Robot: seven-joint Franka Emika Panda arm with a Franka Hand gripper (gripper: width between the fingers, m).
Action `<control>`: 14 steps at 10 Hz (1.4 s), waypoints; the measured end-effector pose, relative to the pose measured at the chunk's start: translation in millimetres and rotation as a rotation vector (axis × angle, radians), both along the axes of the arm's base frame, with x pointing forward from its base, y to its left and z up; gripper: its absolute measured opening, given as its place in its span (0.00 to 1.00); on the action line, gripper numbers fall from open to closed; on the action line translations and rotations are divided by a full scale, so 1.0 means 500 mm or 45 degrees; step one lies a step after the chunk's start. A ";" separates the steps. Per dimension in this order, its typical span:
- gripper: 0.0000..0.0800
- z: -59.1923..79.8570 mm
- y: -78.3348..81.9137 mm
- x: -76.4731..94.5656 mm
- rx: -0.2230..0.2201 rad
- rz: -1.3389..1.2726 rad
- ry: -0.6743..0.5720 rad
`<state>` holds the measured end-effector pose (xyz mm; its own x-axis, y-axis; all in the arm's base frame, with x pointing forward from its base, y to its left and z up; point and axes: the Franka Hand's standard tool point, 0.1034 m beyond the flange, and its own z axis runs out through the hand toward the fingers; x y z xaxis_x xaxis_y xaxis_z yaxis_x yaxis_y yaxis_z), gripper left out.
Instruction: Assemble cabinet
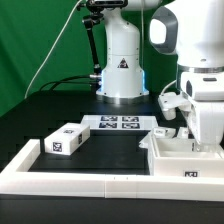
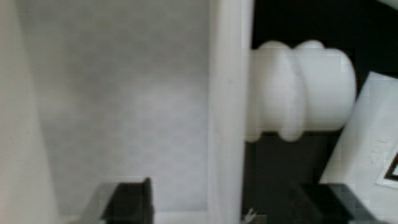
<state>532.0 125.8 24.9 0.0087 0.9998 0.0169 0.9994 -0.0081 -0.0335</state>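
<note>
The cabinet body (image 1: 168, 160), a white open box, sits at the exterior view's right behind the front rail. My gripper (image 1: 192, 138) reaches down into it from above, and its fingertips are hidden there. In the wrist view the gripper (image 2: 238, 206) straddles an upright white panel wall (image 2: 228, 90). One dark finger (image 2: 130, 200) stands on each side of the wall, with gaps showing between fingers and wall. A white ribbed knob (image 2: 302, 90) lies just beyond the wall, with a tagged part (image 2: 377, 145) beside it. A small tagged white box part (image 1: 64, 141) lies apart at the left.
The marker board (image 1: 118, 123) lies flat at the table's middle, in front of the arm's white base (image 1: 122, 70). A long white rail frame (image 1: 90, 183) borders the front and left of the black table. A green curtain hangs behind.
</note>
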 end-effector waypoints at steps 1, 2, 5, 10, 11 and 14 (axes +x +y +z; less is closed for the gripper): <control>0.62 0.002 -0.002 0.001 -0.001 -0.002 -0.002; 0.62 0.015 -0.008 0.009 -0.003 -0.014 -0.017; 0.97 0.055 -0.010 -0.020 0.000 -0.040 -0.067; 1.00 0.060 0.040 -0.159 0.061 -0.214 -0.129; 1.00 0.046 0.045 -0.176 0.073 -0.219 -0.127; 1.00 0.021 0.033 -0.184 0.079 -0.237 -0.109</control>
